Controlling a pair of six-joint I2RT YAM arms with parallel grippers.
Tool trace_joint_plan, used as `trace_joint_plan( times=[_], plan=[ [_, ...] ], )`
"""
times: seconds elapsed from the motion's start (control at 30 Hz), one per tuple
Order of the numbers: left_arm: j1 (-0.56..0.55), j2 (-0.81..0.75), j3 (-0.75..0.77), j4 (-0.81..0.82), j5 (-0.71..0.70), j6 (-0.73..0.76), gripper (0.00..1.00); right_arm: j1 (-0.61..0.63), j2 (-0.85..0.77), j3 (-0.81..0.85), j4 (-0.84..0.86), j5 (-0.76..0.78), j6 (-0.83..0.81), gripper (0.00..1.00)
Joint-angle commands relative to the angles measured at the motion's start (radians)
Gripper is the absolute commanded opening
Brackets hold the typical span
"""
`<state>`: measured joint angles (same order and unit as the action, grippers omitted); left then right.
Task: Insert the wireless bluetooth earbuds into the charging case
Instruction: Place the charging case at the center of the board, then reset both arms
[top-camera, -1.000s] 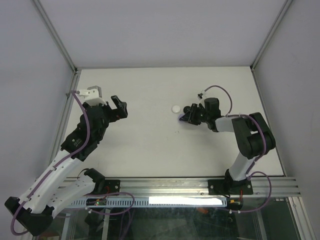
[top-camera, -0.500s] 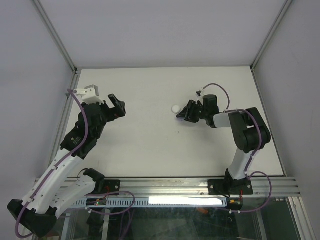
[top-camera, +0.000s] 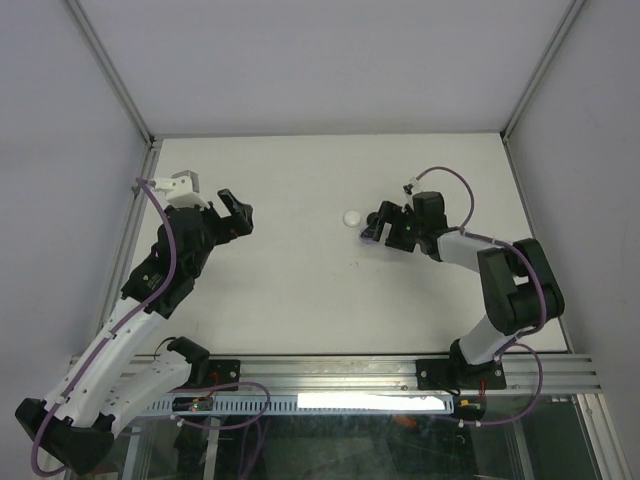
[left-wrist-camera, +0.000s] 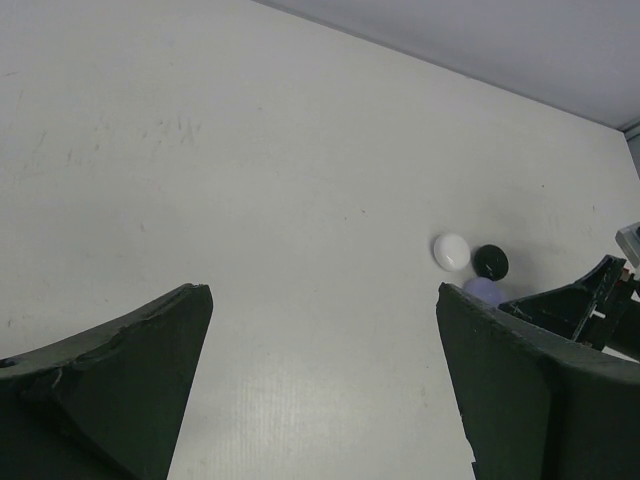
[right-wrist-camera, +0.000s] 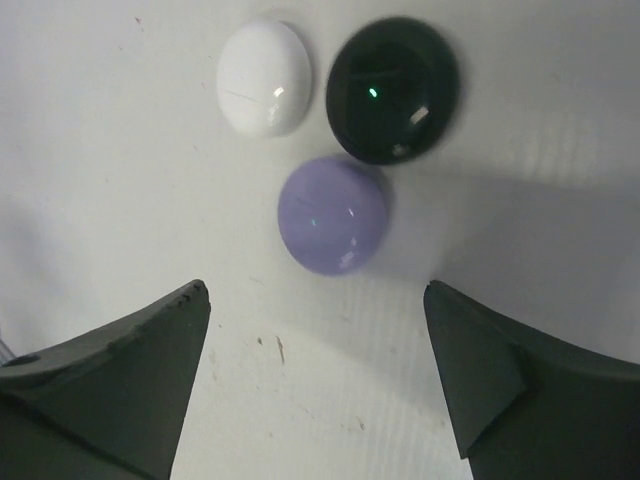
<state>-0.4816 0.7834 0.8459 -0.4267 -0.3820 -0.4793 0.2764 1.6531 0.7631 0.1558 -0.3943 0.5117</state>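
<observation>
Three small round domed charging cases lie close together on the white table: a white case (right-wrist-camera: 262, 77), a black case (right-wrist-camera: 393, 88) and a lavender case (right-wrist-camera: 333, 214), all with lids shut. The earbuds are out of view. My right gripper (right-wrist-camera: 315, 290) is open just short of the lavender case, touching nothing. From above, it (top-camera: 370, 226) partly covers the black and lavender cases, and only the white case (top-camera: 351, 216) shows in full. My left gripper (top-camera: 240, 212) is open and empty, well to the left. Its wrist view shows the white case (left-wrist-camera: 452, 251) and black case (left-wrist-camera: 490, 262) far off.
Aluminium frame posts and white walls close in the table (top-camera: 300, 270) at the back and sides. A metal rail (top-camera: 400, 370) runs along the near edge by the arm bases. The table carries small scuff marks (right-wrist-camera: 278, 348).
My right gripper has gone from shut to wide open and its wrist has drawn back slightly to the right. The lavender case lies free in front of it. The left arm has barely moved.
</observation>
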Motion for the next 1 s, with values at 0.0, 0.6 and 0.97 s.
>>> trace_joint_plan(
  times=[0.0, 0.6, 0.97],
  plan=[
    [0.015, -0.020, 0.001, 0.029, 0.029, -0.008, 0.99, -0.002, -0.165, -0.050, -0.166, 0.126, -0.053, 0.96],
    [0.015, -0.237, -0.030, -0.048, -0.019, 0.023, 0.99, -0.003, -0.932, 0.042, -0.576, 0.449, -0.215, 0.99],
    [0.015, -0.356, -0.106, -0.004, -0.024, 0.088, 0.99, -0.003, -1.234, 0.002, -0.548, 0.533, -0.280, 1.00]
  ],
)
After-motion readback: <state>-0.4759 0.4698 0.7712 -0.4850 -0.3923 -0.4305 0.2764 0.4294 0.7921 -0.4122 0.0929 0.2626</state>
